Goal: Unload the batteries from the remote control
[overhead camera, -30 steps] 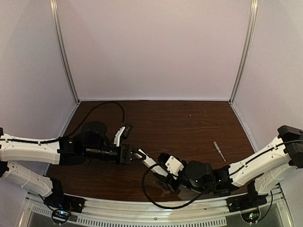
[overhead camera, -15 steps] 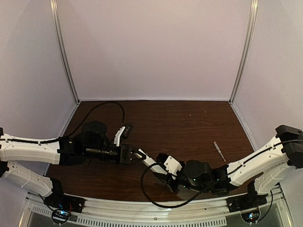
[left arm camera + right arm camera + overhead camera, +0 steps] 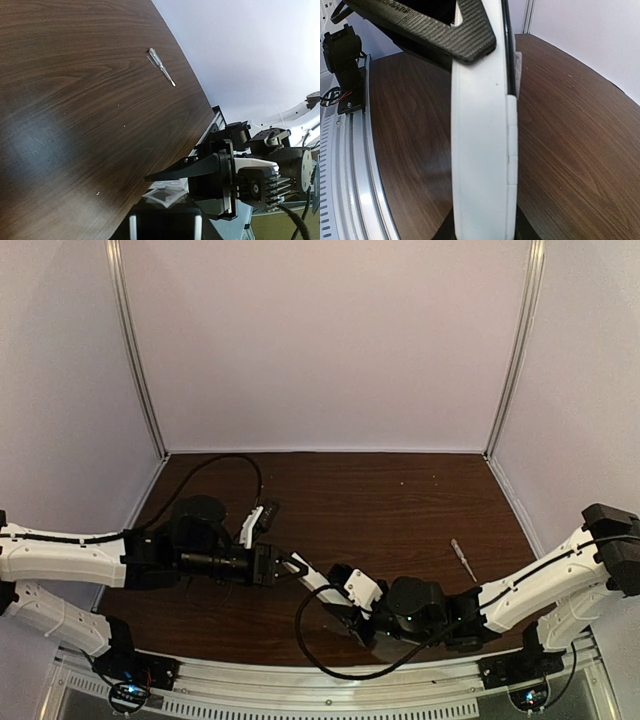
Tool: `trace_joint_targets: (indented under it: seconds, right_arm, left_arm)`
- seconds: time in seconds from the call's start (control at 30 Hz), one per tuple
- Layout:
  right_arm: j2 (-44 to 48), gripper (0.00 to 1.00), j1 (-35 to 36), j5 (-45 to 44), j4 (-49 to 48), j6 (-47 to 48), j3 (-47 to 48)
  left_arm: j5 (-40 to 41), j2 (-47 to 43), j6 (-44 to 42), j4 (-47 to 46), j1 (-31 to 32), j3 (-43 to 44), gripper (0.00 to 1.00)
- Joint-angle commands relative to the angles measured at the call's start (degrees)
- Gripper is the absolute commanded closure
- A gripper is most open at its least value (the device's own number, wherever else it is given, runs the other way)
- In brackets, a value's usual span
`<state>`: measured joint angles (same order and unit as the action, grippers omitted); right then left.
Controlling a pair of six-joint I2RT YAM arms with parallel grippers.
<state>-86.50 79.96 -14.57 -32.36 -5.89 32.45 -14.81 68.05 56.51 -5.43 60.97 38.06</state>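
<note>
Remote point(image 3: 315, 583) first: the slim white bar slants over the near middle of the bench point(image 3: 380, 490), held between the two arms where they meet. Left jaws are closed down on its left end, standing only narrowly apart. Seen from the right wrist, one ribbed black finger point(image 3: 435, 30) of theirs lies flat across the top of the remote point(image 3: 480, 150). Right jaws sit narrow about the other end, dark on either side of the white plastic, but whether they actually pinch it I cannot tell. Screwdriver point(image 3: 462, 559) lies on the bench well off to the right, apart from both arms.
</note>
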Motion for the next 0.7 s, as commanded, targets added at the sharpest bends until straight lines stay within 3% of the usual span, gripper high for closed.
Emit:
trace_joint_targets:
  seconds: [0.0,0.13,0.27,0.43,0.67]
  right_arm:
    - [0.2,1.00,-0.3,2.4,1.2,-1.9,1.4]
    - [1.1,1.00,-0.3,3.6,1.7,-2.6,1.4]
    - [2.7,1.00,-0.3,4.6,2.8,-3.8,1.5]
    - [4.5,1.00,-0.4,6.7,4.4,-5.3,1.7]
    - [7.4,1.00,-1.4,14.2,6.2,-8.4,2.0]
  left_arm:
    - [0.3,-1.4,-2.4,-1.6,0.3,1.2,0.91]
    - [0.6,-2.0,-3.5,-1.1,0.3,1.4,0.51]
    - [1.9,-3.2,-5.4,0.2,0.4,1.7,0.27]
    - [3.0,-4.9,-11.7,2.9,0.3,3.3,0.10]
    - [3.7,-9.0,-21.9,5.0,0.4,4.1,0.07]
